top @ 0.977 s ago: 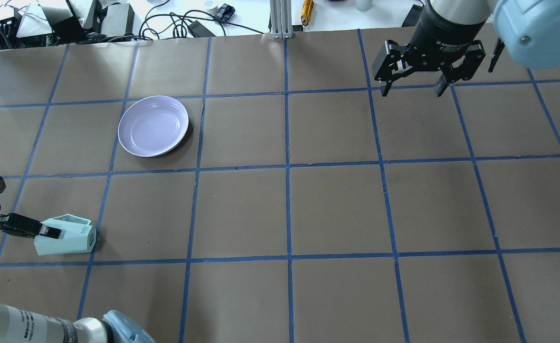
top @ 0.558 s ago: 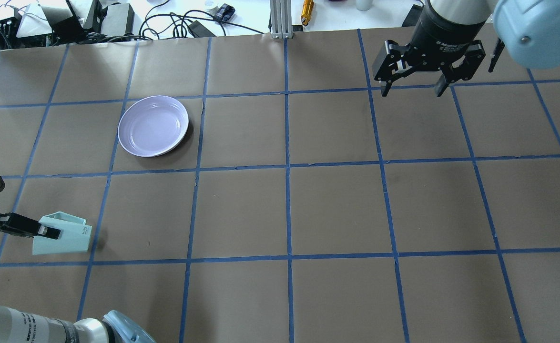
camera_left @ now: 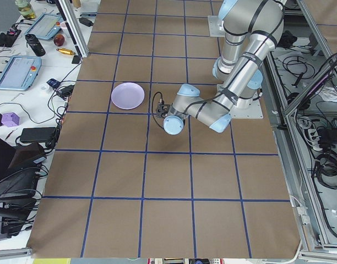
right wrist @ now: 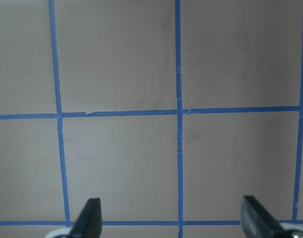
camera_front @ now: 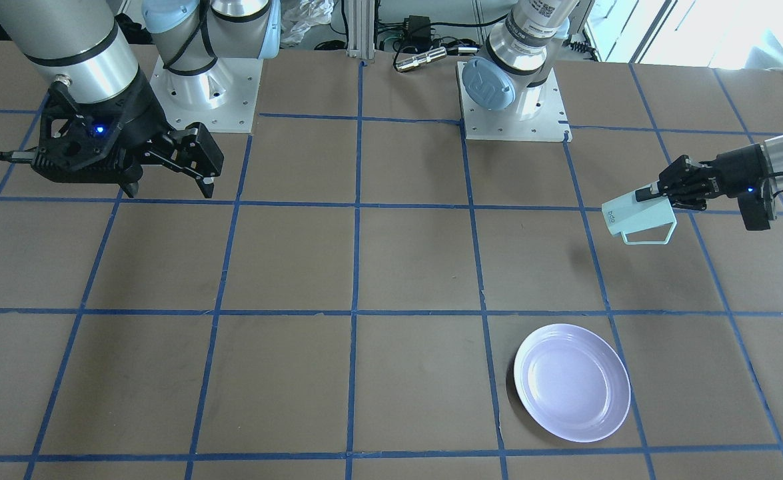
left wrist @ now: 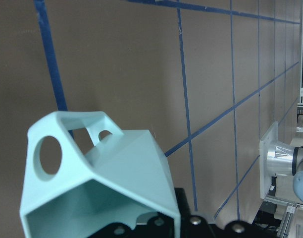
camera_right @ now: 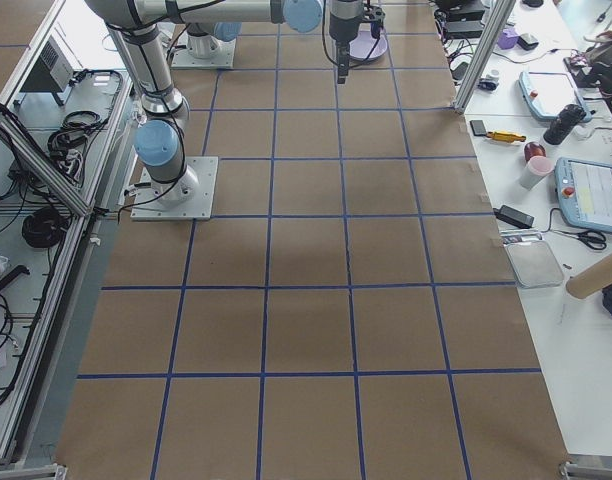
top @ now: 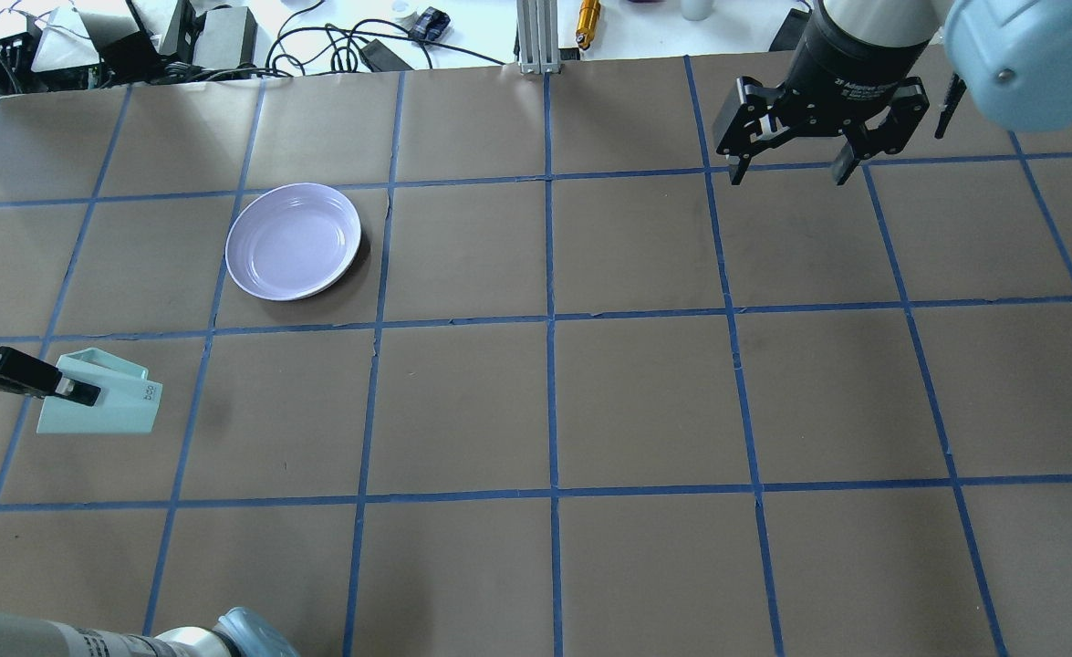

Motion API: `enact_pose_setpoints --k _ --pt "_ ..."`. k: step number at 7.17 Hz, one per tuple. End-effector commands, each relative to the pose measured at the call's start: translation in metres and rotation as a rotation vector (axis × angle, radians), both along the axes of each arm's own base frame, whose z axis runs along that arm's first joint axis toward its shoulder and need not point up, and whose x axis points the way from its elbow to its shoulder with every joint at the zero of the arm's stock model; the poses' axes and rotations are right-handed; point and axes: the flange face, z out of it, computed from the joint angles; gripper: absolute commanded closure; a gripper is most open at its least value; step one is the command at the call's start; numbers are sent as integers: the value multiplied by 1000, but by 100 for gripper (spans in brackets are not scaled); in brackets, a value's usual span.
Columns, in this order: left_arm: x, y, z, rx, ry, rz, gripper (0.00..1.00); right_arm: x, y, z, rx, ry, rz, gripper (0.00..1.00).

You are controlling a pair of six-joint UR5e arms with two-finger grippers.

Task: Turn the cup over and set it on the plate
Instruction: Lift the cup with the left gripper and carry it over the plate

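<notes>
Hanging at about 9 o'clock in the overhead view, the left gripper (top: 79, 395) has its black fingers (top: 59, 389) clamped together on the wall of the small, pale mint-green, faceted cup (top: 102, 415), right at its mouth. The cup lies on its side in the air, clear of the brown paper-covered table (top: 645, 401) with its grid of blue tape, and its shadow falls apart from it on the paper. Its base, marked with small dark lettering, points toward 3 o'clock. Its open mouth faces the gripper at 9 o'clock, and its angular handle points toward 12 o'clock, away from the robot. The left wrist camera looks straight into the cup's hollow, with the handle at about 10 o'clock. The round, shallow, glossy pale lavender plate (top: 294, 240) sits flat on the table at roughly 1 o'clock from the cup, well apart from it. Far across, at about 1 o'clock in the view, the right gripper (top: 788, 173) hangs above the table with its fingertips (right wrist: 90, 218) spread wide apart, only taped paper showing between them.
</notes>
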Motion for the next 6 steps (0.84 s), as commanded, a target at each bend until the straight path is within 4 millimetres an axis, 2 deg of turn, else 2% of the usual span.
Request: enact_pose_setpoints --k 1,2,3,5,6 --pt "-62 -43 67 -4 -206 -107 100 0 0 0 0 0 -2 0" --pt "-89 -65 83 -37 -283 -106 100 0 0 -1 2 0 -2 0" --pt "-110 -85 88 -42 -407 -138 100 0 0 0 0 0 -2 0" --pt "-182 -116 94 -156 -567 -266 100 0 0 0 0 0 -2 0" --pt "-206 -127 92 -190 -635 -297 100 0 0 -1 2 0 -2 0"
